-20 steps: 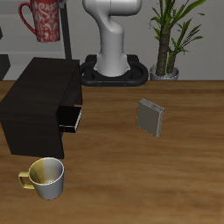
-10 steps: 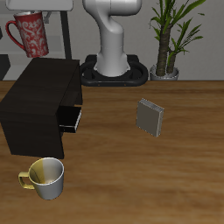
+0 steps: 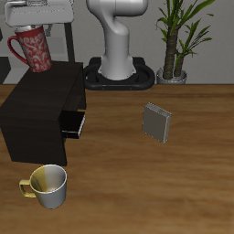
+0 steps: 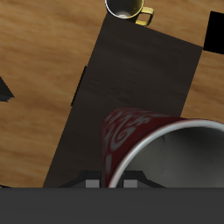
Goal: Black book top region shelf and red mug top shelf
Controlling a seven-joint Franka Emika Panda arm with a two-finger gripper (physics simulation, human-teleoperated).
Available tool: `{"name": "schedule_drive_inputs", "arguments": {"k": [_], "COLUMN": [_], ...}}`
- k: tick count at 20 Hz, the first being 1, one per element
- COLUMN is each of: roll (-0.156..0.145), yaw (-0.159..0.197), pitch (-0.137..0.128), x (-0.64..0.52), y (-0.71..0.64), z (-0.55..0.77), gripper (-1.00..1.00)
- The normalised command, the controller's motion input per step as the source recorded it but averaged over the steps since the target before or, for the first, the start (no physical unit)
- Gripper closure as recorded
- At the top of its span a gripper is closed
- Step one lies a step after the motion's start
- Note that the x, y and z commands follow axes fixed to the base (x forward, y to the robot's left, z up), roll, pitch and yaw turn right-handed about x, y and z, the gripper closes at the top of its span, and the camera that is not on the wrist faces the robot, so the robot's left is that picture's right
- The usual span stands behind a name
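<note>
Hand (image 3: 37, 20) grips one red mug (image 3: 34, 49) above one shelf (image 3: 41, 110).

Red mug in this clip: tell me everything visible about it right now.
The red mug is red with a paler mottled pattern, glossy like ceramic, and has a pale inside seen in the wrist view. A loop handle sticks out on the side away from the robot's base. It hangs tilted, rim up, held at its rim by the gripper, above the back part of the shelf top. Whether its base touches the shelf yet cannot be told.
</note>
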Motion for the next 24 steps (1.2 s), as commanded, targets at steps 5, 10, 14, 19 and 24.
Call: {"name": "schedule_drive_inputs", "arguments": {"k": [5,10,14,19,24], "roll": [0.012,-0.052,0.01,-0.014,-0.008], "yaw": [-0.027,0.0,-0.016,-0.008,-0.001], "pitch": [0.015,0.035,0.039,0.015,0.001], "x": [0.04,0.12,0.11,0.03,0.01], "y": [-0.04,-0.1,0.05,0.02,0.0], "z": [-0.19,-0.27,-0.22,-0.09,-0.01], "gripper": [1.0,1.0,-1.0,-1.0,-1.0]}}
